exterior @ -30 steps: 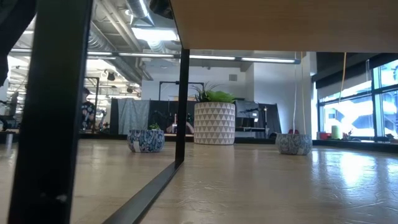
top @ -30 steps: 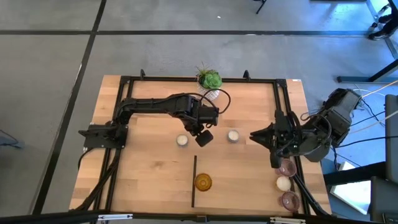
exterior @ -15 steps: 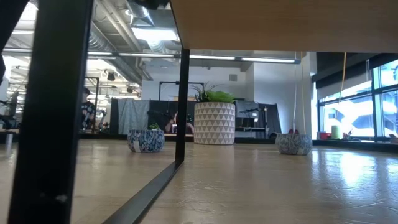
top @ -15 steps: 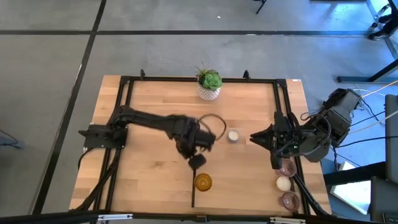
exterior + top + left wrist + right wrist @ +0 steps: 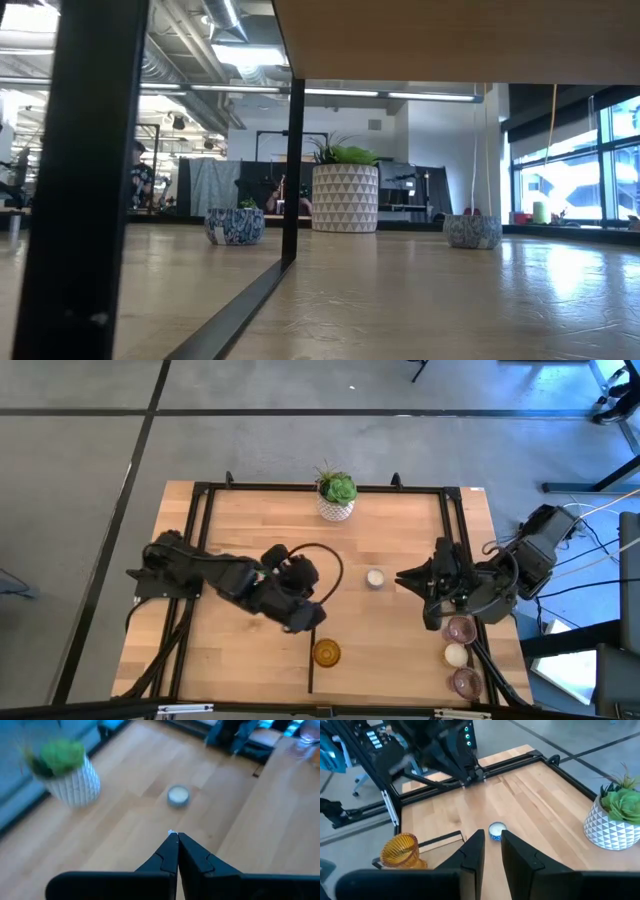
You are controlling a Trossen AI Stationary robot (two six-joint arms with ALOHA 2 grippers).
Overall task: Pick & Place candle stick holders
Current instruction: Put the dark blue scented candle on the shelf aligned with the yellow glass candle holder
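Note:
My left gripper (image 5: pixel 312 605) is shut and empty, raised above the table left of centre; its closed fingertips (image 5: pixel 173 837) point toward a blue-patterned holder (image 5: pixel 178 795). That holder (image 5: pixel 375 578) stands on its base at mid-table. My right gripper (image 5: pixel 400 576) is slightly open (image 5: pixel 492 840) and empty, just right of this holder (image 5: pixel 496 830). The amber glass holder (image 5: pixel 326 652) stands near the front edge. Two mauve holders (image 5: pixel 460 628) (image 5: pixel 466 681) and a cream one (image 5: pixel 455 654) stand at the near right. Another blue-patterned holder seen earlier is hidden by the left arm.
A white patterned pot with a green plant (image 5: pixel 337 497) stands at the far edge of the table, and also shows in the left wrist view (image 5: pixel 67 775). A black frame (image 5: pixel 200 510) runs around the tabletop, with a short black bar (image 5: pixel 312 655) beside the amber holder.
My left arm has raised its gripper and shifted it a little. The blue-patterned holder that stood left of centre is now covered by that arm.

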